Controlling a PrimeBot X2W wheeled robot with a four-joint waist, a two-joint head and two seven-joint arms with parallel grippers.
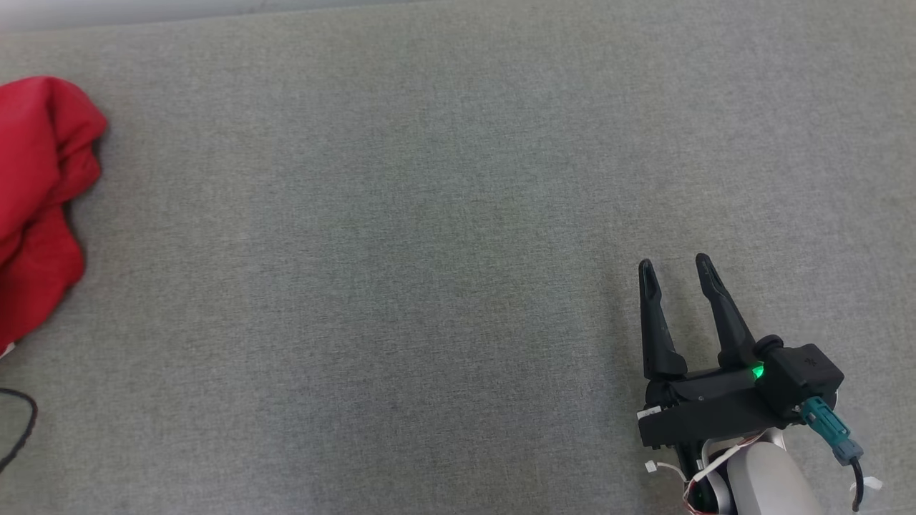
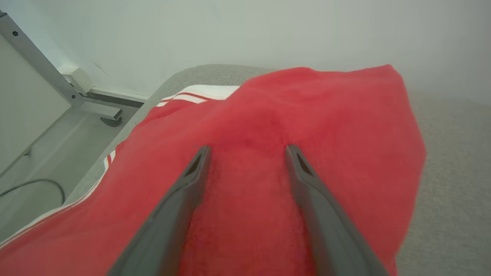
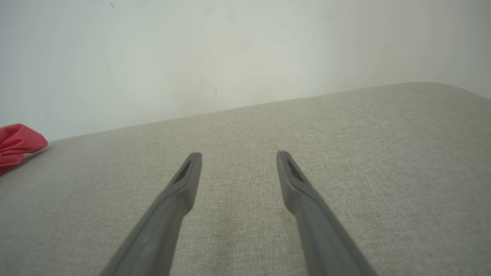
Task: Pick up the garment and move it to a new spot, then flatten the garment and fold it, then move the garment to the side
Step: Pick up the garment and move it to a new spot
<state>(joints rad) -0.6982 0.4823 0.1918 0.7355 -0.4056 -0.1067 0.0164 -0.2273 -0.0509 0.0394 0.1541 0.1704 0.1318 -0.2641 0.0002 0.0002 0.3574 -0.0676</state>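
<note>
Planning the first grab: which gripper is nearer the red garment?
Left. The left gripper is open right at the red garment; the right gripper is open far across the grey surface from it.

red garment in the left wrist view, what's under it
The red garment lies on the grey cloth surface. A striped white edge pokes out beneath it, perhaps its own trim. Whatever else lies under the heap is covered.

Garment [image 1: 39, 193] at the table's [image 1: 429, 250] left edge, right gripper [image 1: 674, 262] lower right.
</note>
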